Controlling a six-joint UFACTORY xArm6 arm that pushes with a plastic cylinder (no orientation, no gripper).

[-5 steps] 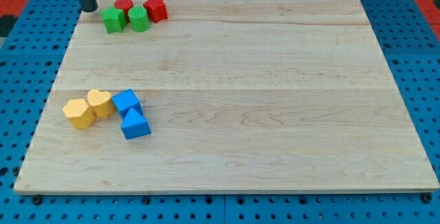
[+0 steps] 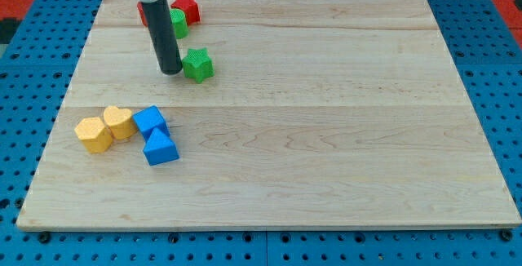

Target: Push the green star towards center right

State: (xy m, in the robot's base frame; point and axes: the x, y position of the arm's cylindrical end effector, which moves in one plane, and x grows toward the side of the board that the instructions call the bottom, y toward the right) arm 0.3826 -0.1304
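Observation:
The green star (image 2: 197, 64) lies on the wooden board (image 2: 326, 135) in the upper left part, apart from the cluster it came from. My tip (image 2: 171, 71) stands just left of the star, touching or nearly touching it. The rod rises up over the top-left cluster and hides part of it.
At the view's top left sit a green round block (image 2: 178, 23), a red star (image 2: 188, 8) and a red block (image 2: 143, 11) partly hidden behind the rod. At the left lie a yellow hexagon (image 2: 93, 134), a yellow heart (image 2: 119, 121), a blue block (image 2: 150, 120) and a blue triangle (image 2: 160, 147).
My tip moved from the board's top left corner down and right. The green star was pushed out of the cluster, down and to the right. The green round block shifted a little right.

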